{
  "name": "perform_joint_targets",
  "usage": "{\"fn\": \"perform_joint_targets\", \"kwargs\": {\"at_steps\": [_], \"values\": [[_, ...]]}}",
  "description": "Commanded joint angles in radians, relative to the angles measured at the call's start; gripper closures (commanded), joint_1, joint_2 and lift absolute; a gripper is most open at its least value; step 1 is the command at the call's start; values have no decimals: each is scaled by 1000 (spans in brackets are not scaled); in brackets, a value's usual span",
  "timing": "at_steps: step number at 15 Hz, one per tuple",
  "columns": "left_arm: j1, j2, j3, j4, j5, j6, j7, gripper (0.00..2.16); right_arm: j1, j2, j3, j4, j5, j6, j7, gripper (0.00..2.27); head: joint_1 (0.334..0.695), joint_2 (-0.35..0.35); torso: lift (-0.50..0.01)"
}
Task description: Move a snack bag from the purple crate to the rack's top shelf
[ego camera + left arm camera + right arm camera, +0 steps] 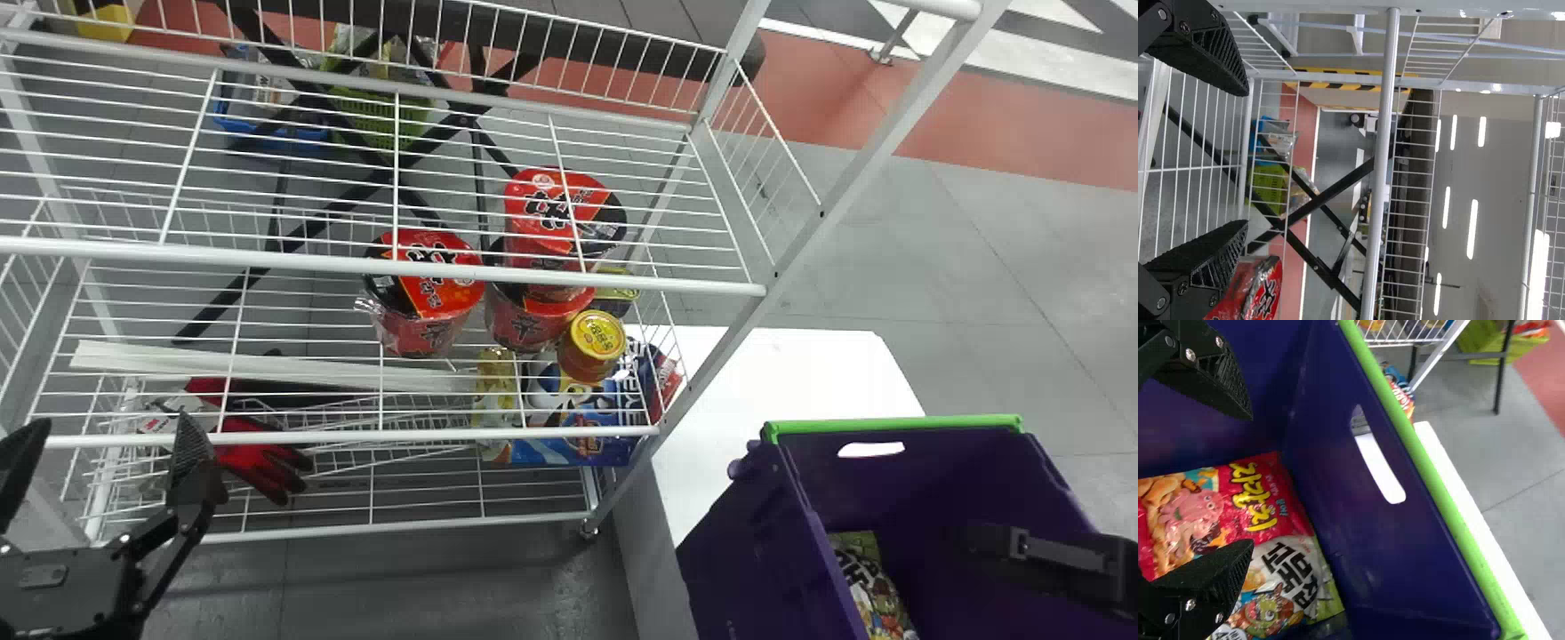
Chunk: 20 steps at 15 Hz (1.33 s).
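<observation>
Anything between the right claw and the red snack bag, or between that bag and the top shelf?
Nothing visible between the right claw and the red snack bag. Towards the top shelf, the crate's green rim and the rack's right front post stand in between.
</observation>
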Motion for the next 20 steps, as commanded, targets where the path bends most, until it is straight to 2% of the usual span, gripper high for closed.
{"fn": "perform_joint_targets", "kwargs": {"at_steps": [1, 3, 5, 7, 11, 19, 20], "values": [[-17, 3, -3, 3, 2, 22, -4, 137, -3, -48, 38, 86, 88, -43, 68, 167, 695, -350, -448], [-39, 5, -11, 15, 2, 28, -9, 137, -5, -66, 41, 155, 122, -166, 76, 164, 695, -350, -448], [-42, 6, -12, 15, 2, 49, -9, 137, -43, -94, 110, 256, 133, -251, 76, 161, 695, -350, -448], [-42, 8, -12, 18, 0, 49, -9, 137, -75, -94, 145, 319, 131, -340, 76, 161, 695, -350, -448], [-42, 8, -12, 23, -1, 49, -9, 137, -101, -68, 211, 336, 131, -377, 76, 90, 695, -350, -448], [-67, 8, -17, 53, -3, 46, -7, 137, -95, -46, 347, 367, 171, -328, 76, 76, 695, -350, -448], [-68, 8, -20, 53, -3, 46, -7, 137, -94, -30, 355, 368, 191, -331, 76, 76, 695, -350, -448]]}}
